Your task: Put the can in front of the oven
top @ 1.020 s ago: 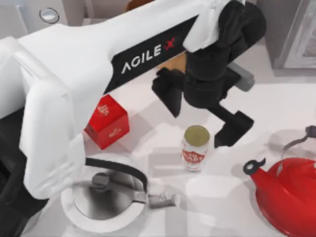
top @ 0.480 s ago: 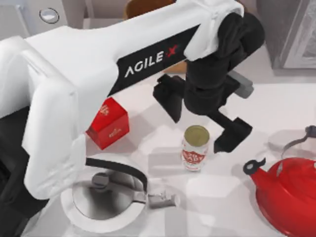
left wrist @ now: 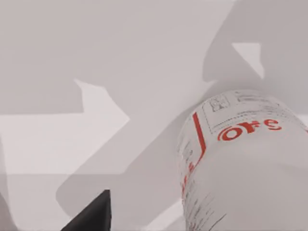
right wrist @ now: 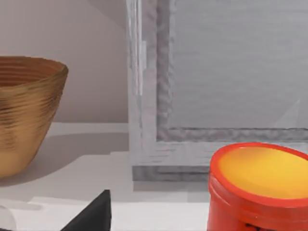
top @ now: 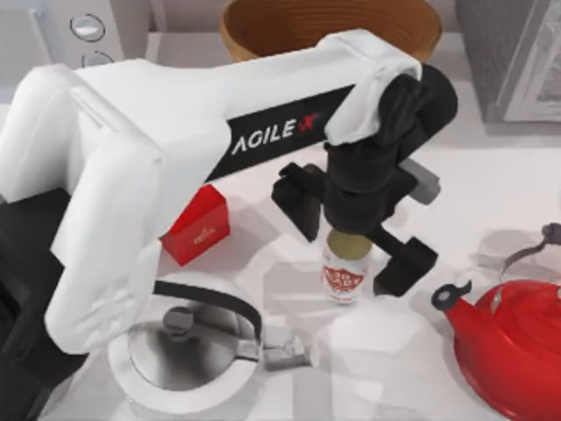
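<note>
I have my left gripper (top: 351, 237) directly over the small white tin can with the red label and dull gold top (top: 344, 274), its two black fingers (top: 401, 267) spread wide apart, one to either side of the can and not touching it. The can stands upright on the pale surface (top: 491, 193), right beneath the gripper; in the left wrist view its white side with red print (left wrist: 240, 163) sits very close to the camera, one dark fingertip (left wrist: 94, 215) beside it.

As I judge it, the task is at the reach stage: nothing is gripped, nothing lifted. What is left is to close around the can, lift, and carry it across to the boxy white oven with round silver dials (top: 83, 31), which lies well away from the gripper, towards the arm's own base and at the far edge of the surface. The can sits far from that spot.

Near the gripper I see a red carton box (top: 197, 230), a white kettle with a black handle (top: 188, 351) and a red teapot (top: 513, 346), with a brown ridged bowl (top: 324, 26) beyond it. The carry path passes close to the carton.

My right arm is parked; its wrist view looks at the darker grey appliance with a pale-framed door (right wrist: 216, 91) and a red tub with a yellow top (right wrist: 260, 187). I cannot tell how its gripper stands.
</note>
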